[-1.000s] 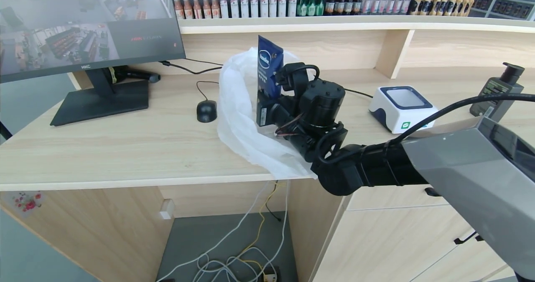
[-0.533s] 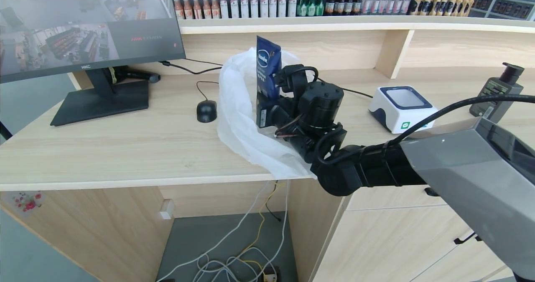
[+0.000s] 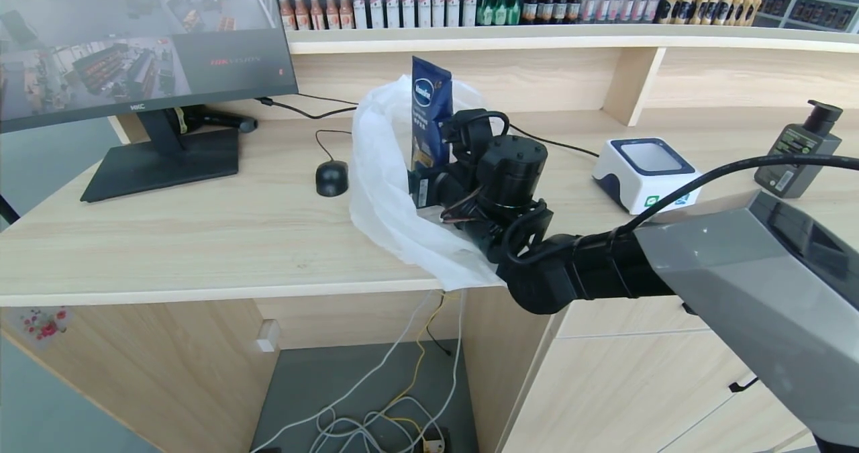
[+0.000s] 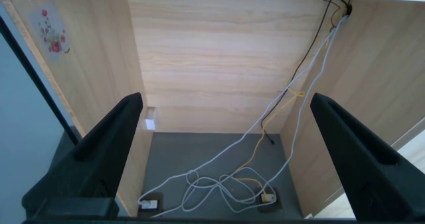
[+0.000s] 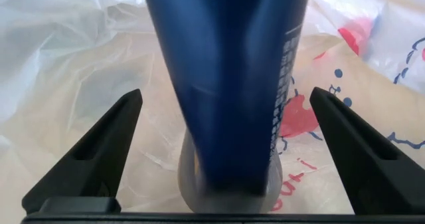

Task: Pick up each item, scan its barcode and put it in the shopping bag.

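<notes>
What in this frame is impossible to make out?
Dark blue plastic tube: print and any barcode blurred, right wrist view.
White plastic shopping bag: bottom hidden by its walls and the right arm, head view.
Grey pump bottle: label too small, head view.

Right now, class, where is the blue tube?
In the head view the blue tube stands upright at mid-counter, at the right gripper, inside the white shopping bag, with the scanner to its right.
</notes>
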